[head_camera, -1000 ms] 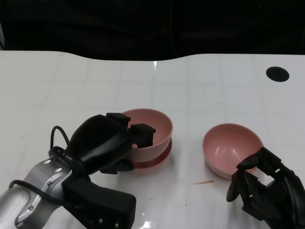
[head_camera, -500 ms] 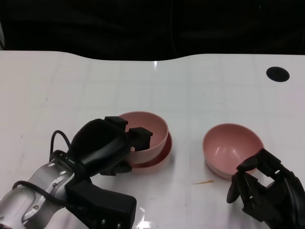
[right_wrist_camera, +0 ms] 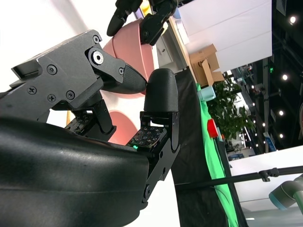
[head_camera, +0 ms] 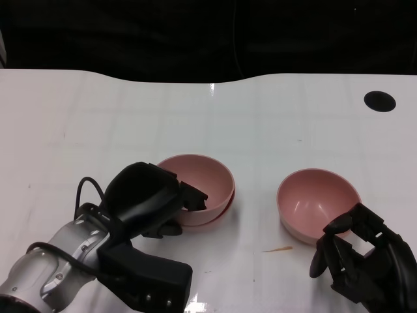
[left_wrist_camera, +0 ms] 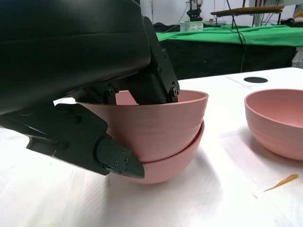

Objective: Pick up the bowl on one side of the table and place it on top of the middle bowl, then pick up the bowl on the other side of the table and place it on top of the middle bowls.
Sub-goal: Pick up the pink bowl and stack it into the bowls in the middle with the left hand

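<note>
Matt pink plastic bowls (head_camera: 317, 203) on glossy white table (head_camera: 117, 117).

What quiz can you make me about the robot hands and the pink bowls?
1. True or false: the top bowl sits inside the bottom bowl.
2. Which robot hand holds a bowl: A) left robot hand B) right robot hand?
3. Fill in: the third bowl is ____ in colour.

Key: 1 true. 2 A. 3 pink.
</note>
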Robot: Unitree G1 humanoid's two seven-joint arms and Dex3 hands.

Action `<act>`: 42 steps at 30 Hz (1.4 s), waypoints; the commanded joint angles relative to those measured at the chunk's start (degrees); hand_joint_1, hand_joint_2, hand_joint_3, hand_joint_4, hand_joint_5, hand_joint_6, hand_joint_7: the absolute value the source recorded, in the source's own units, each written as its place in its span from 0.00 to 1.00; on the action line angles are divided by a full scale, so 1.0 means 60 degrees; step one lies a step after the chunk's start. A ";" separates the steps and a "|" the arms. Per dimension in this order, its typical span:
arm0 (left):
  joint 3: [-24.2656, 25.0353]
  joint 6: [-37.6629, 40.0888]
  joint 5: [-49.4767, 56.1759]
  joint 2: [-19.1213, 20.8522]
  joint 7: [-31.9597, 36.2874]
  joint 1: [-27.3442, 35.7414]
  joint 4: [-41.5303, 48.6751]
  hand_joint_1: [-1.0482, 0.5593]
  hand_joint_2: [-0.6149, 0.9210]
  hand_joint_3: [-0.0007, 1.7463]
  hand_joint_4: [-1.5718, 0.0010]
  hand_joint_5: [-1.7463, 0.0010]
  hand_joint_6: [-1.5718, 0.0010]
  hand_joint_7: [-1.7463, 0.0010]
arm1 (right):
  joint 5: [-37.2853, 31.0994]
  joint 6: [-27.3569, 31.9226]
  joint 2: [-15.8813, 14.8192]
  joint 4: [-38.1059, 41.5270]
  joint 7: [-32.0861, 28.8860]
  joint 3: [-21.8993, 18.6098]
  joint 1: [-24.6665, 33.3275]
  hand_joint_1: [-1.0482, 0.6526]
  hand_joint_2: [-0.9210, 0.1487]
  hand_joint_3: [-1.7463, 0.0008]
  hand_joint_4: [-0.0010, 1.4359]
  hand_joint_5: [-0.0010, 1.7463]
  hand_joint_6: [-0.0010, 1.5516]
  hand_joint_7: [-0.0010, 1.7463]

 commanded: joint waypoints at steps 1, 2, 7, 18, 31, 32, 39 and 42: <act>-0.0036 -0.0029 -0.0046 0.0055 0.0031 -0.0131 0.0071 0.56 1.00 0.05 0.36 0.51 0.26 0.86 | 0.0024 -0.0061 -0.0040 -0.0090 -0.0061 -0.0051 0.0008 0.58 0.28 0.43 0.65 0.93 0.51 0.79; -0.0038 -0.0010 -0.0055 0.0059 -0.0022 -0.0132 0.0045 0.56 1.00 0.05 0.35 0.55 0.25 0.88 | 0.0023 -0.0049 -0.0050 -0.0097 -0.0054 -0.0048 0.0012 0.57 0.28 0.43 0.65 0.93 0.51 0.79; -0.0037 -0.0049 -0.0116 0.0048 -0.0056 -0.0137 0.0030 0.56 1.00 0.04 0.30 0.61 0.22 0.95 | 0.0037 -0.0073 -0.0048 -0.0070 -0.0039 -0.0063 -0.0009 0.57 0.27 0.44 0.65 0.92 0.52 0.78; -0.0060 -0.0046 -0.0093 0.0068 -0.0040 -0.0073 -0.0043 0.56 1.00 0.02 0.30 0.64 0.22 0.98 | 0.0073 -0.0055 -0.0043 -0.0018 -0.0060 -0.0060 -0.0046 0.56 0.29 0.44 0.66 0.91 0.53 0.76; -0.0456 0.1628 0.1135 0.0497 -0.1122 0.0357 -0.1185 0.00 1.00 0.41 1.00 1.00 0.99 1.00 | 0.0123 0.0009 -0.0075 -0.0033 0.0007 -0.0083 -0.0036 0.55 0.31 0.44 0.68 0.88 0.56 0.73; -0.0433 0.1650 0.1143 0.0488 -0.1066 0.0396 -0.1231 0.00 1.00 0.42 1.00 1.00 1.00 1.00 | 0.0148 0.0030 -0.0085 -0.0033 0.0034 -0.0087 -0.0042 0.55 0.31 0.44 0.68 0.88 0.56 0.73; -0.0350 0.1708 0.1048 0.0423 -0.0745 0.0546 -0.1278 0.00 1.00 0.42 1.00 1.00 0.98 0.99 | 0.0096 0.0037 -0.0038 -0.0069 -0.0078 -0.0100 -0.0013 0.54 0.33 0.44 0.70 0.86 0.57 0.72; -0.0342 0.1765 0.1012 0.0418 -0.0780 0.0583 -0.1292 0.00 1.00 0.41 1.00 1.00 0.98 0.99 | 0.0095 0.0121 -0.0089 -0.0123 -0.0062 -0.0080 -0.0001 0.54 0.32 0.44 0.70 0.86 0.58 0.71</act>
